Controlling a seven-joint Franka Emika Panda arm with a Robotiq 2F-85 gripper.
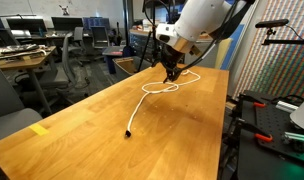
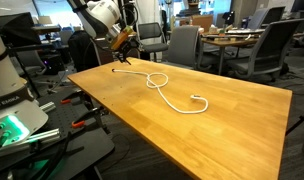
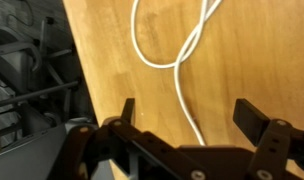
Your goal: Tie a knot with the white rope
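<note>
The gripper [image 3: 188, 112] hangs spread wide over the wooden table [image 1: 82, 130], near its far edge, with nothing between its fingers [image 3: 125, 110]. The white rope [image 3: 180, 90] lies slack on the tabletop, crossing itself into a loose loop [image 2: 156, 80], with one strand running beneath the open jaws and a dark-tipped end [image 1: 128, 131] trailing well away. It looks light, limp and thin, likely to slide on the smooth wood and sag when lifted, so a firm pinch on the straight strand just short of the crossing seems best.
</note>
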